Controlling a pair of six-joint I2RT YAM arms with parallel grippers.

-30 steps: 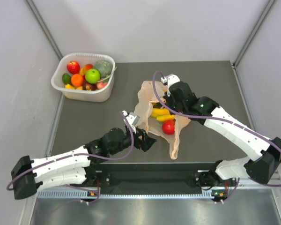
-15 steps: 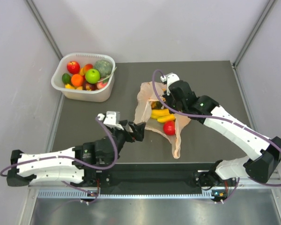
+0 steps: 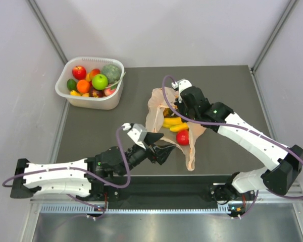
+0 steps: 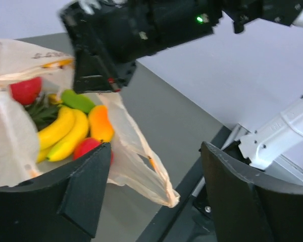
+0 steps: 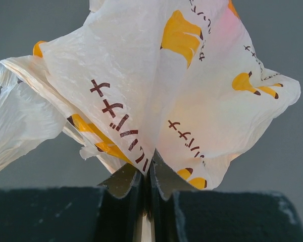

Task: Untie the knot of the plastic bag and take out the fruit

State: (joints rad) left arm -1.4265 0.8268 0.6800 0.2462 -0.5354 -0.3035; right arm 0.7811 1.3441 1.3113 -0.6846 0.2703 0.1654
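One plastic bag (image 3: 190,151), two bananas (image 3: 172,121)

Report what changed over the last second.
The left end effector pulled back leftward from the plastic bag, then swung in again, jaws open and empty, pointing at the fruit in its mouth. The right end effector stayed shut on the bag's edge; the white tub did not move.

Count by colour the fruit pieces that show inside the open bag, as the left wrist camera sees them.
Red pieces: 2
Yellow bananas: 2
Orange piece: 1
Green piece: 1
Total: 6, without the dark leaves beside them.
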